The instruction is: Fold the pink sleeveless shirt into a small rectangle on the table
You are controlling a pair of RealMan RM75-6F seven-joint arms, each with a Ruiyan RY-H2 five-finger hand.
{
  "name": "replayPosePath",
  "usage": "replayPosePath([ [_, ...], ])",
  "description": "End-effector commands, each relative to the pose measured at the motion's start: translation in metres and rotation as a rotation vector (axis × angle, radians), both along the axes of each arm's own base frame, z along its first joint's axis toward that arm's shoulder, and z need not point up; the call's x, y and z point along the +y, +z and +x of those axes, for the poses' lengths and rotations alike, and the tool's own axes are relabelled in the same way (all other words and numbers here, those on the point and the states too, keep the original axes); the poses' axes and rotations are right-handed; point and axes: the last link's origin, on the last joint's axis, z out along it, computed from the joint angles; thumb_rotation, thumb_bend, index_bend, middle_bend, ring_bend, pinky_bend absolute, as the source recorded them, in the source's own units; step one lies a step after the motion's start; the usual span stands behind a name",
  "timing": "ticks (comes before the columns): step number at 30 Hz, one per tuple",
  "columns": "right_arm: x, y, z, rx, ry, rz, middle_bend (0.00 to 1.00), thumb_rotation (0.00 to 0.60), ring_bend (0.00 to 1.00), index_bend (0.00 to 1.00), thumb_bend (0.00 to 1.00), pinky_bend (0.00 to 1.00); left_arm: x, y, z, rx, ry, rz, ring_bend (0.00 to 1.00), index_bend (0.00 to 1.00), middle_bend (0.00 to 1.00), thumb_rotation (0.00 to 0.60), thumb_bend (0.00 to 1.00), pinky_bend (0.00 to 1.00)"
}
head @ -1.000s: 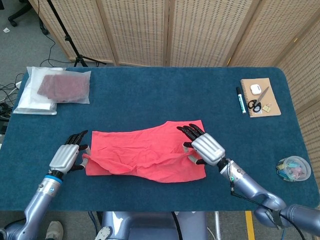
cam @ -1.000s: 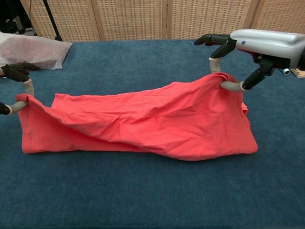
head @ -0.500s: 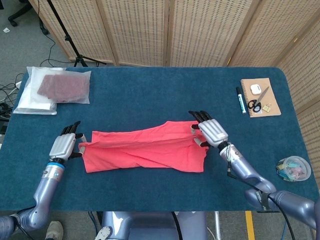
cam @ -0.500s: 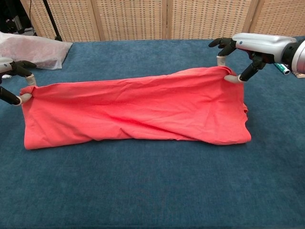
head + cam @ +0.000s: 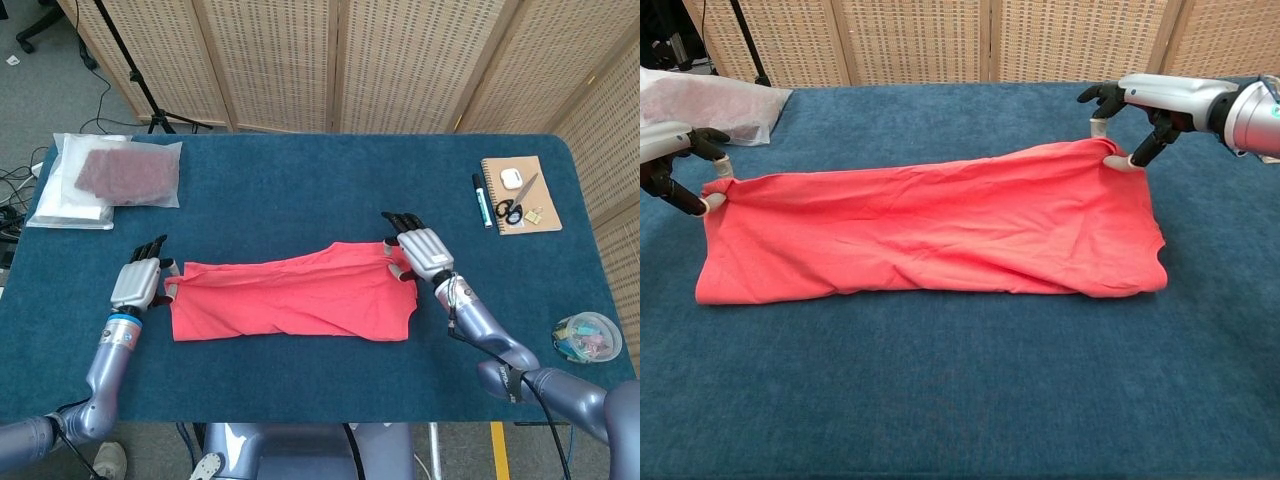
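First lengthwise fold done: pink sleeveless cotton shirt (image 5: 930, 235) lies as long band on blue table (image 5: 300, 190). Your left hand (image 5: 137, 284) and right hand (image 5: 418, 254) each pinch far corner. Crosswise folds left.

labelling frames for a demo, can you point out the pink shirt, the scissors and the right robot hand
pink shirt (image 5: 940, 235), chest view, middle of the folded cloth
scissors (image 5: 512, 208), head view, black handle loops
right robot hand (image 5: 422, 252), head view, silver back of the hand
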Motion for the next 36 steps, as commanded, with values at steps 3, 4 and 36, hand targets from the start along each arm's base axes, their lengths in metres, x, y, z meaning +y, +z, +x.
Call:
replayPosePath([
  [3,-0.006,-0.008,0.0,-0.003,-0.028,0.005,0.04,0.6,0.0,0.61,0.47,0.0,0.008,-0.01,0.003,0.023,-0.005,0.009,0.0,0.73,0.0,0.6,0.62,0.0],
  [4,-0.007,-0.01,0.0,-0.004,-0.034,0.005,0.04,0.6,0.0,0.61,0.47,0.0,0.009,-0.011,0.003,0.029,-0.006,0.011,0.0,0.73,0.0,0.6,0.62,0.0],
  [36,-0.028,-0.025,-0.015,0.045,-0.085,-0.008,0.0,0.6,0.0,0.0,0.16,0.0,0.028,-0.045,-0.001,0.051,-0.021,0.054,0.0,0.1,0.0,0.6,0.47,0.0],
])
